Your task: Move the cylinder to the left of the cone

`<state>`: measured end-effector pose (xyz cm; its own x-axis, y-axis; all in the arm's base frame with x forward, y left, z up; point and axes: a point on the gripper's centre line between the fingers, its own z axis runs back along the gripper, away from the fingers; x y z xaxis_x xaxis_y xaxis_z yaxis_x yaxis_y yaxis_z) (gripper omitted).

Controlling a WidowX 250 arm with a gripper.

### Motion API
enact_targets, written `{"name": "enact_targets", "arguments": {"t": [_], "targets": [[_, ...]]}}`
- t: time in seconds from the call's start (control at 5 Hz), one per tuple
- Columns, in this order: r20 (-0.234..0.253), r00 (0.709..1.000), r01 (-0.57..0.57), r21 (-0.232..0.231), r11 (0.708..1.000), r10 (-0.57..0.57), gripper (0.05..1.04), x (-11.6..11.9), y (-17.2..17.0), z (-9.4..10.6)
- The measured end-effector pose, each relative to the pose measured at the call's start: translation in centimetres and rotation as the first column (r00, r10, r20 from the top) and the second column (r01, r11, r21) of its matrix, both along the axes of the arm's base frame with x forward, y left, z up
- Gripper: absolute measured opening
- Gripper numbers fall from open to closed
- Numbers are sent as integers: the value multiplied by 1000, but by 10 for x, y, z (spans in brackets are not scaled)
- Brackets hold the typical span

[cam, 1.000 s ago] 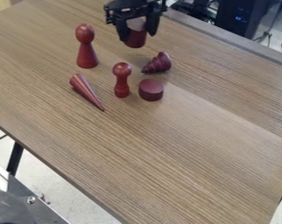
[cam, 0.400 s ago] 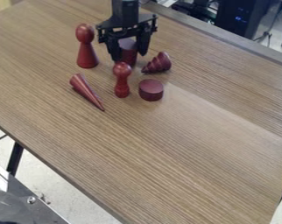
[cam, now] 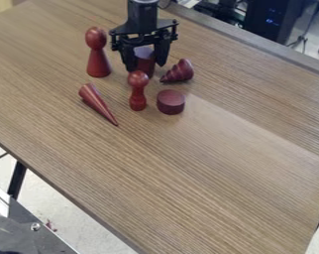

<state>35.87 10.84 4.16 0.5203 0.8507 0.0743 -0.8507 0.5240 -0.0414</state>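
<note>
The black gripper (cam: 146, 67) hangs over the upper middle of the table, shut on the dark red cylinder (cam: 144, 55). The cylinder stands upright between the fingers, its lower part partly hidden behind the small round-headed peg. Whether its base touches the table I cannot tell. A ridged dark red cone (cam: 179, 72) lies on its side just right of the cylinder. Farther left and nearer the camera, a smooth slender cone (cam: 98, 103) lies with its tip toward the lower right.
The small round-headed peg (cam: 137, 91) stands in front of the cylinder, with a short round disc (cam: 171, 101) to its right. A taller round-headed figure (cam: 97, 53) stands left of the gripper. The wooden table (cam: 188, 173) has its far edge behind the arm.
Gripper and cylinder have come down the view and slightly left together, from behind the ridged cone to its left side. Over the last moment they moved only slightly lower. The other pieces have stayed put.
</note>
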Motion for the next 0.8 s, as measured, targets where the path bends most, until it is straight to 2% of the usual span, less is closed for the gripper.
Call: {"name": "enact_targets", "arguments": {"t": [0.2,0.4,0.6,0.8], "targets": [[16,1000,8,-5,1000,-8,1008,1,-1,-2],[53,997,57,-7,998,-56,1001,6,-10,11],[119,988,93,42,995,-98,1000,11,-19,44],[107,981,152,87,985,-161,1000,9,-33,60]]}}
